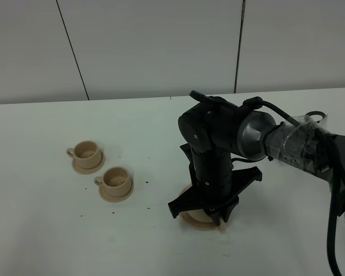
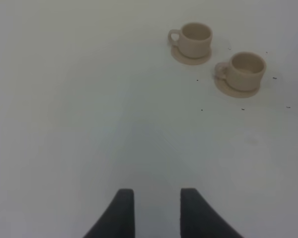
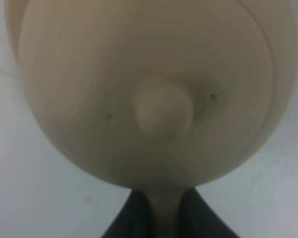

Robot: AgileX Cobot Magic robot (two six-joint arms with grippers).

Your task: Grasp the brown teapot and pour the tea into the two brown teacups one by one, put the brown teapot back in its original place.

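Note:
The brown teapot (image 1: 191, 217) is mostly hidden under my right gripper (image 1: 210, 210), low over the wide saucer (image 1: 207, 226); whether it touches the saucer I cannot tell. In the right wrist view the teapot (image 3: 154, 74) fills the frame, with its lid knob (image 3: 164, 110) in the middle. The right gripper (image 3: 164, 210) is shut on the teapot's handle. The two brown teacups (image 1: 87, 151) (image 1: 116, 178) stand upright on their small saucers to the left. They also show in the left wrist view (image 2: 196, 37) (image 2: 246, 69). My left gripper (image 2: 156, 203) is open and empty, far from the cups.
The white table (image 1: 40, 230) carries small dark specks around the cups and the teapot saucer. The right arm and its cables (image 1: 299, 144) stretch in from the right edge. A white panelled wall (image 1: 161, 46) stands behind the table.

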